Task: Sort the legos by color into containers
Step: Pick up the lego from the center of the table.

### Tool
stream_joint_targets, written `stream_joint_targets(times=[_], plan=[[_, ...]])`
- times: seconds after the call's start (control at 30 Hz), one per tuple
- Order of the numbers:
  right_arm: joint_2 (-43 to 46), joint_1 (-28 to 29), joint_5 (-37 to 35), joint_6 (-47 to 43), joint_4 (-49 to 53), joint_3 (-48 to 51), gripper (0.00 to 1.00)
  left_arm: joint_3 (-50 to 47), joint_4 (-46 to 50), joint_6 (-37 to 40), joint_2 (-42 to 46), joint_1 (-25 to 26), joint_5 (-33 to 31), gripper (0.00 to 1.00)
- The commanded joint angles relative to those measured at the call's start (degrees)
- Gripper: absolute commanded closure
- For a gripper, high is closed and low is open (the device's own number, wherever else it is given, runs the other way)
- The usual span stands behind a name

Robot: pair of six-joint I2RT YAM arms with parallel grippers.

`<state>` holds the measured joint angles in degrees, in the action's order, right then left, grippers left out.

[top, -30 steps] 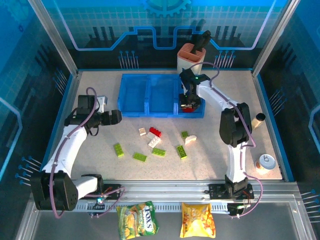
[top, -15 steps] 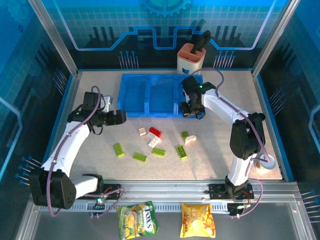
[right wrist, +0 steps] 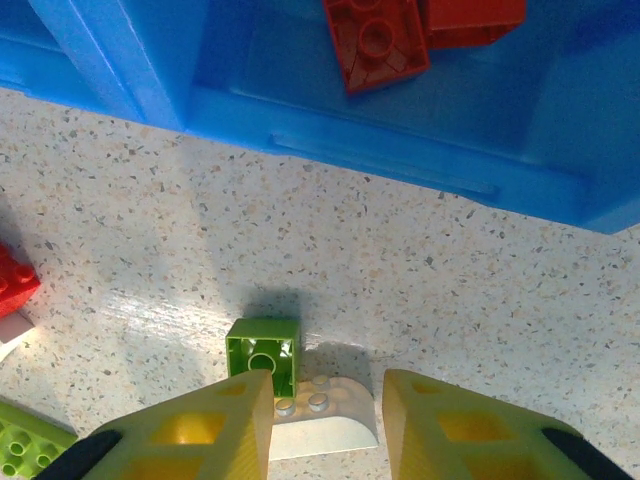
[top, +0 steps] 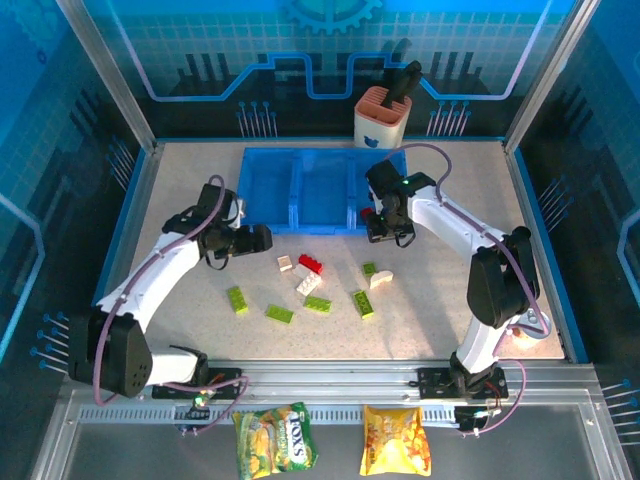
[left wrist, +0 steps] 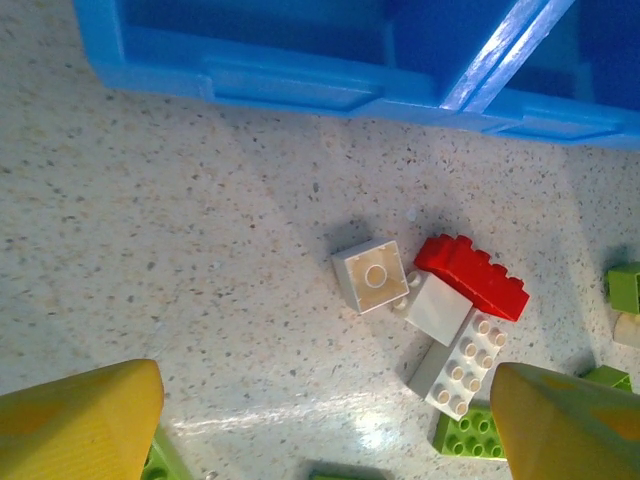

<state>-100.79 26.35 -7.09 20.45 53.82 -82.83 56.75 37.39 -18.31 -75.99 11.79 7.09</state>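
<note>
The blue containers (top: 268, 190) stand at the back centre, with two red legos (right wrist: 375, 40) in the right bin. Loose legos lie in front: a red one (top: 311, 264), white ones (top: 309, 283) and several lime green ones (top: 280, 313). My left gripper (top: 262, 240) hovers open just left of them; its wrist view shows an upturned white square brick (left wrist: 372, 275), the red brick (left wrist: 472, 275) and a white studded brick (left wrist: 462, 365) ahead of the gripper (left wrist: 325, 400). My right gripper (top: 385, 232) hangs at the tray's front wall (right wrist: 400, 150). That gripper (right wrist: 328, 400) is narrowly open and holds nothing. A green brick (right wrist: 262, 352) and a curved white one (right wrist: 330, 430) lie below it.
An orange-and-white holder (top: 380, 115) stands behind the tray. Two snack bags (top: 275, 440) lie outside the front rail. A small round object (top: 530, 325) sits near the right arm's base. Blue walls border the table on three sides.
My left gripper has swung right towards the red and white bricks, its jaws narrowing a little. My right gripper has moved from over the right bin to the tray's front wall.
</note>
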Motion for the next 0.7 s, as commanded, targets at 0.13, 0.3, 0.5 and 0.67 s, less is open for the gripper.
stream_joint_targets(times=[0.13,0.3,0.5,0.67], plan=[[3.0,0.7,-0.6,-0.7,0.0,2.3,0.65,1.8,-2.2,-6.6,-6.1,4.2,-2.3,0.24],[3.5,0.8,-0.5,0.0,-0.5,4.0,0.66,4.0,-2.2,-10.4,-10.2,7.2,-5.6,0.29],[4.4,0.8,-1.4,-0.1,-0.2,4.6,0.66,6.5,-2.0,-13.6,-14.6,9.9,-8.9,0.32],[5.3,0.5,-1.6,-0.2,-0.1,5.1,0.66,8.0,-2.1,-16.1,-17.2,12.1,-10.4,0.38]])
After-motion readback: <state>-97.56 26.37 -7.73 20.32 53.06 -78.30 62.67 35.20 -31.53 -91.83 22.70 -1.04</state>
